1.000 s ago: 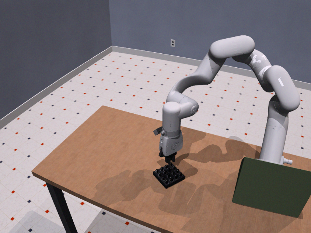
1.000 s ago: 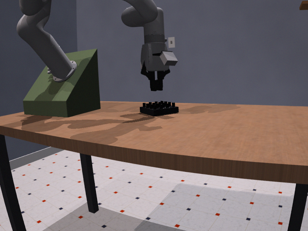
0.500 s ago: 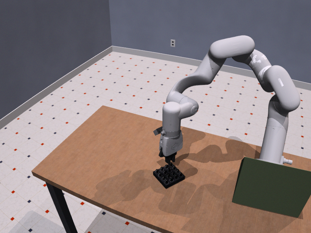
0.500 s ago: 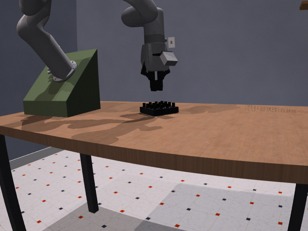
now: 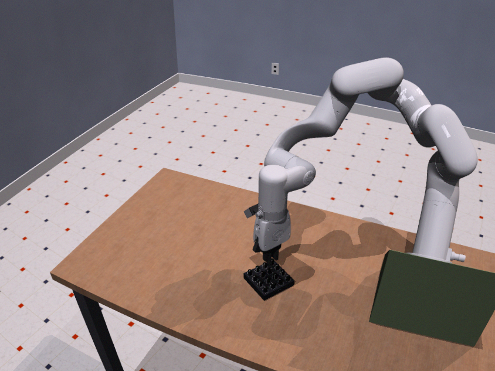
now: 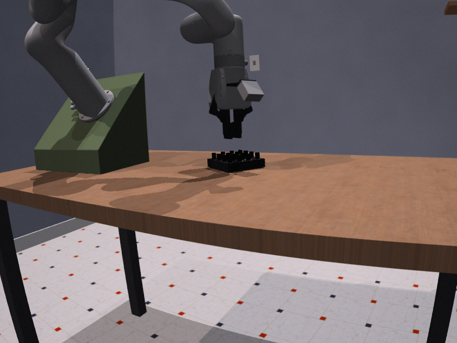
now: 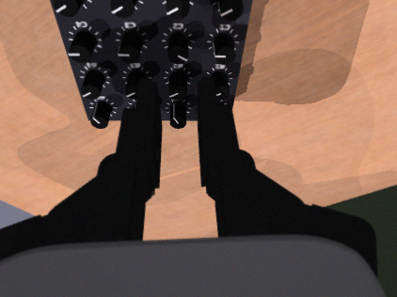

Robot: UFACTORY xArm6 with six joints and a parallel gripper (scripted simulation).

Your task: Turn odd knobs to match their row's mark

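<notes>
Knob box [image 5: 277,291] [image 6: 228,166] [image 7: 156,42] rests upright on the wooden surface [image 5: 186,230] [image 6: 343,201] [image 7: 306,134], well apart from the green pedestal [image 5: 429,300] [image 6: 122,136]; the tool [image 5: 270,259] [image 6: 232,137] [image 7: 178,101] hangs above, pointing down, its fingers parted by a narrow gap with nothing held between them, its tips apart from the knobs. In the wrist view, row A lies nearest the bottom edge; the black fingers hide knobs A1 and A3, while knob A2 [image 7: 178,113] shows in the gap and knob A4 [image 7: 102,112] to one side. Knob C2 [image 7: 178,44] stands out in its row, its white line slanting away from the direction shared by its three neighbors; the visible lines in row D run much alike, as do those in row B.
</notes>
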